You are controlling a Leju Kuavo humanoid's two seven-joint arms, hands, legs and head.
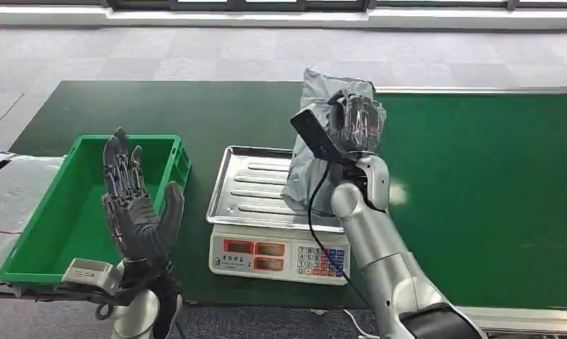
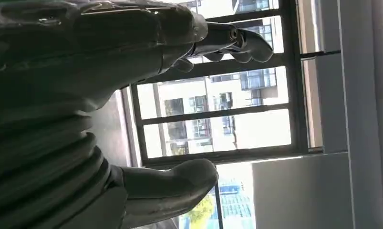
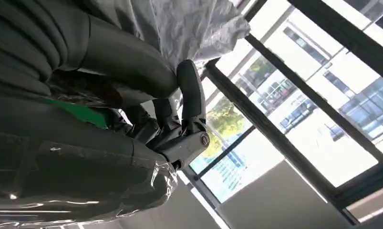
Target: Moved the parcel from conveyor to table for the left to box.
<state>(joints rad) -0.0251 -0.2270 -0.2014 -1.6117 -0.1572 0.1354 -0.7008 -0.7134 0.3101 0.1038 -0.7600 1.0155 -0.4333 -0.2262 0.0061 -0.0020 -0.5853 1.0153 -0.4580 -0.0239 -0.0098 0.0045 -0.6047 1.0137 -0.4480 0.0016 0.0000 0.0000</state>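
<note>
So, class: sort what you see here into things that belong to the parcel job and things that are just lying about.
Part of the job:
grey parcel, held by the right hand
left hand, raised and empty
green conveyor belt
green box

weighing scale with its steel tray

Just lying about:
white sheet beside the box

We hold our left robot hand [image 1: 135, 205] raised and upright, palm showing, fingers spread apart and gripping nothing. Our right arm reaches forward and up, its right robot hand [image 1: 356, 123] curled closed around the grey parcel [image 1: 310, 166], lifting it.
</note>
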